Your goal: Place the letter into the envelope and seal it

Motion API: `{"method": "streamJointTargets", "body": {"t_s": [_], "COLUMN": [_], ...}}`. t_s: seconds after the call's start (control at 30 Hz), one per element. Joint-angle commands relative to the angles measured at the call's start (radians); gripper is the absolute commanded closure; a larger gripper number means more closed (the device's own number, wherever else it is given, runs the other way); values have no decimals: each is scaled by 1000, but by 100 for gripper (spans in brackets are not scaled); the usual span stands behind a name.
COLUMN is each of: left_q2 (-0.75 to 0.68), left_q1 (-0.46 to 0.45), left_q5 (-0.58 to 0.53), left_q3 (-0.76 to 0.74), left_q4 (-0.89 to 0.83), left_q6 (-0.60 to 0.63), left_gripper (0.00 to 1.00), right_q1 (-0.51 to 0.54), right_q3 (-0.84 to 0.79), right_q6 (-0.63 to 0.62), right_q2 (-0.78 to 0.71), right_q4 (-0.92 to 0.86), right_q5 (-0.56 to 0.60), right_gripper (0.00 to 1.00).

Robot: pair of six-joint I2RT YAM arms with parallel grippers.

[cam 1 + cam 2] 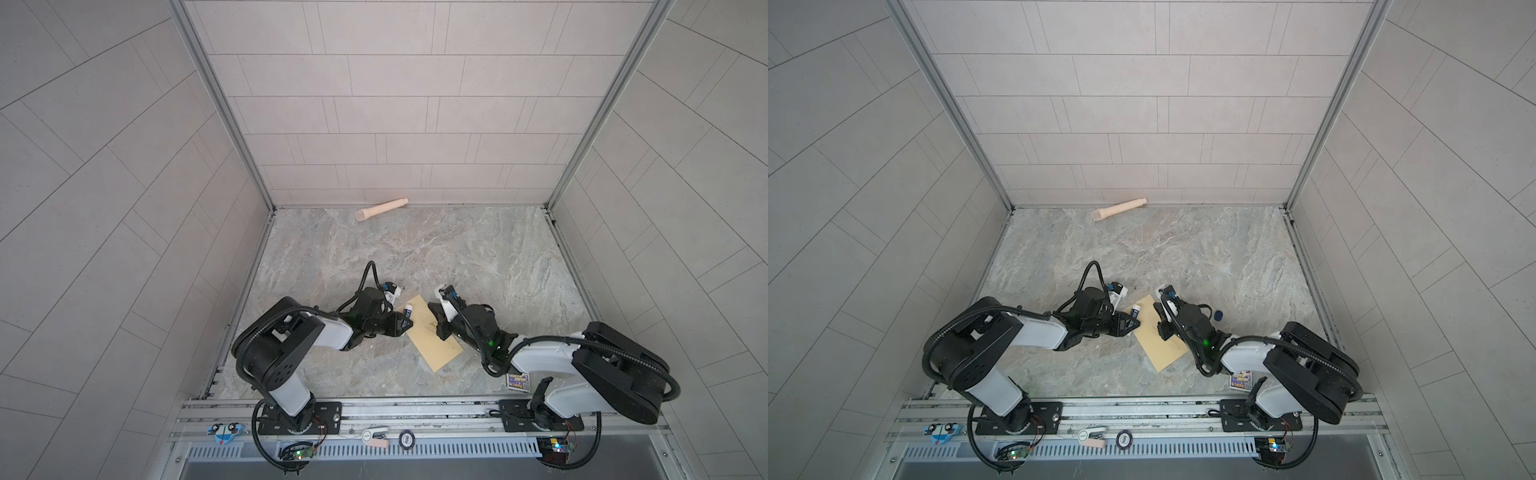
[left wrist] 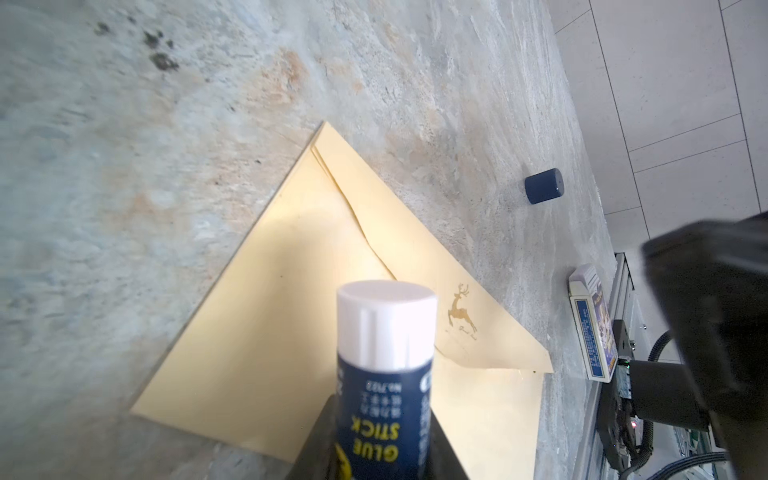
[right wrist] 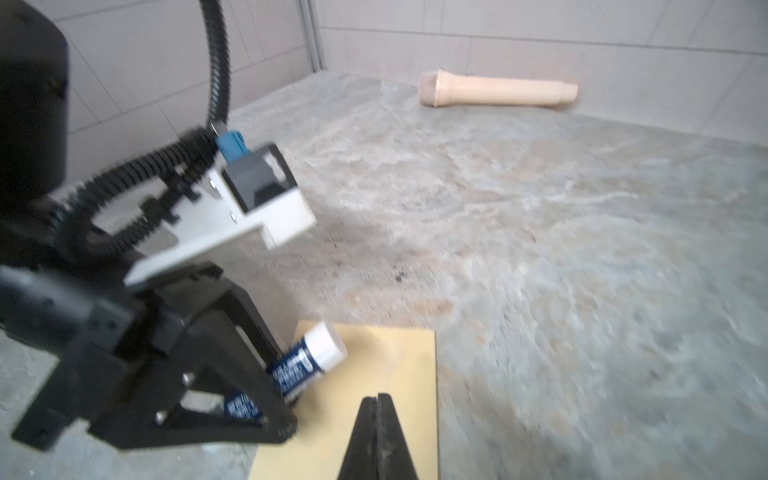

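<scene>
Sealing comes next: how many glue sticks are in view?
1: the glue stick is in the left gripper, over the envelope. Another could be hidden under the arms.

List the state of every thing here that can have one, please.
envelope: flat on the table, flap folded down.
glue stick: gripped by the left tool, over the envelope.
blue cap: off, lying on the table, apart from the envelope.
right tool: shut, empty.
letter: not in view.
</scene>
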Motion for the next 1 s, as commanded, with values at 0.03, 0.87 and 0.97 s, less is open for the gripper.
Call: {"method": "streamJointTargets", "body": {"t_s": [0.03, 0.87, 0.97], "left_q2": [41, 56, 63], "left_q1": [7, 12, 12], "left_q5": [-63, -57, -55], "left_q3": [-53, -64, -61], "left_q4": [-126, -119, -109], "left_q6": [-15, -21, -26], "left_gripper": [100, 100, 100], "right_q1": [105, 233, 301], "right_q3": [-58, -145, -137], "right_q6": [57, 99, 144], "right_q2": [72, -248, -145], "right_q4": [-113, -377, -322], "right_q5": [144, 280, 295], "right_gripper": [100, 100, 100]}}
